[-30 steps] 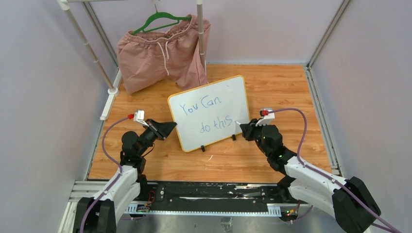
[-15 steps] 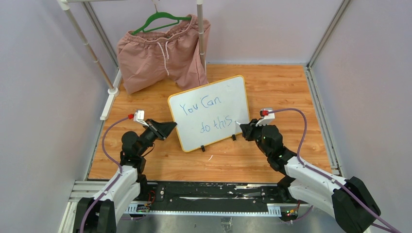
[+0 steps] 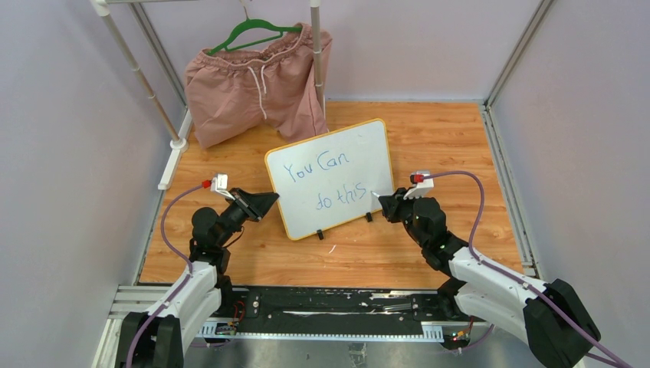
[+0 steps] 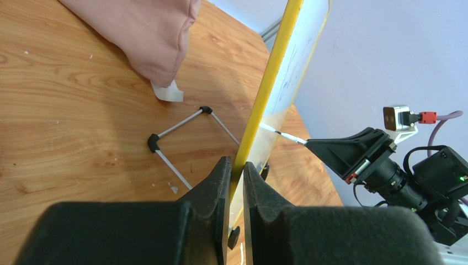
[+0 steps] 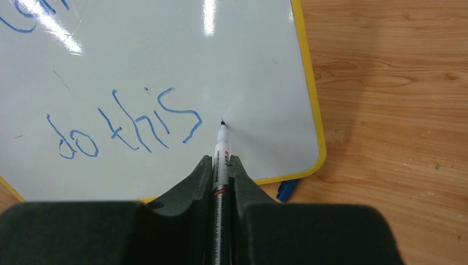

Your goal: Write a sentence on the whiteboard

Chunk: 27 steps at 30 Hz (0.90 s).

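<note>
1. The right end effector (image 5: 219, 163), nearest the surface's near-right corner, is clamped on a thin marker (image 5: 221, 146). Its tip sits at the board just right of the "s", though contact is hard to confirm.
2. The left end effector (image 4: 234, 165), toward the near-left corner, is pinched together on the yellow frame (image 4: 265, 83) at the board's lower left edge. This grip steadies the board.
3. The whiteboard (image 5: 248, 66) stands at the middle of the surface, tilted back on two black feet (image 3: 320, 234). The sentence (image 3: 328, 180) reads "You Can" over "do this" in blue, and no full stop shows.
4. The step in hand looks like the closing dot. A light, brief dab is best, then a straight pull back along the marker's axis to avoid a smear. The left grip should hold firm, since a push from the marker could rock the board backward.
5. A small blue piece (image 5: 287, 189) lies under the board's near-right corner; what it is cannot be told. A wire stand (image 4: 179, 126) rests behind the board. Neither crosses the marker's path.
6. Pink shorts (image 3: 253, 84) hang from a green hanger (image 3: 257, 32) at the far-left corner, beside a rack pole (image 3: 316, 57). They are well apart from the marker tip.
</note>
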Each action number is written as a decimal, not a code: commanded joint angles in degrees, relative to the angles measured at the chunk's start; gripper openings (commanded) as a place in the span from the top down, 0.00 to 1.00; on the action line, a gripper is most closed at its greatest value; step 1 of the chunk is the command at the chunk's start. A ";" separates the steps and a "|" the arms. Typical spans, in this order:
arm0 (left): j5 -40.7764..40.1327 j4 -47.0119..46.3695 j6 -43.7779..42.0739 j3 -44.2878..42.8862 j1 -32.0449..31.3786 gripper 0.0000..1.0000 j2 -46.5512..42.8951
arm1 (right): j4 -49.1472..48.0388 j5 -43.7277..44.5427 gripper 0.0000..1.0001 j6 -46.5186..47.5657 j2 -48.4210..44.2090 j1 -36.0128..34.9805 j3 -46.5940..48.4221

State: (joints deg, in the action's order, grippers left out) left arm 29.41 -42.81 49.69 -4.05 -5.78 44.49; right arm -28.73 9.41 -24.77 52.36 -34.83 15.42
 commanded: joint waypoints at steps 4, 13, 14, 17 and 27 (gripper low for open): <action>0.21 -2.45 0.14 0.47 -0.42 1.00 -0.84 | 0.15 0.00 1.00 -0.68 -0.26 0.95 -1.06; 0.12 -2.46 0.05 0.45 -0.43 1.00 -0.85 | 3.53 -0.38 1.00 -0.83 -4.46 0.92 0.57; 0.03 -2.46 0.05 0.45 -0.44 1.00 -0.86 | 4.00 -0.46 1.00 -0.87 -5.00 0.97 0.88; 0.10 -2.47 0.05 0.45 -0.38 1.00 -0.83 | 5.04 -0.75 1.00 -0.86 -6.43 0.97 1.56; -0.03 -2.41 -0.01 0.62 -0.39 1.00 -1.07 | 14.33 -3.42 1.00 0.94 -15.07 0.97 5.04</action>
State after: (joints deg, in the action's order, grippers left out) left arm 29.39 -42.81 49.69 -4.05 -5.78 44.45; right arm -19.53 7.97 -24.75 41.36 -34.70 17.10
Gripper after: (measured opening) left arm 0.149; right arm 0.150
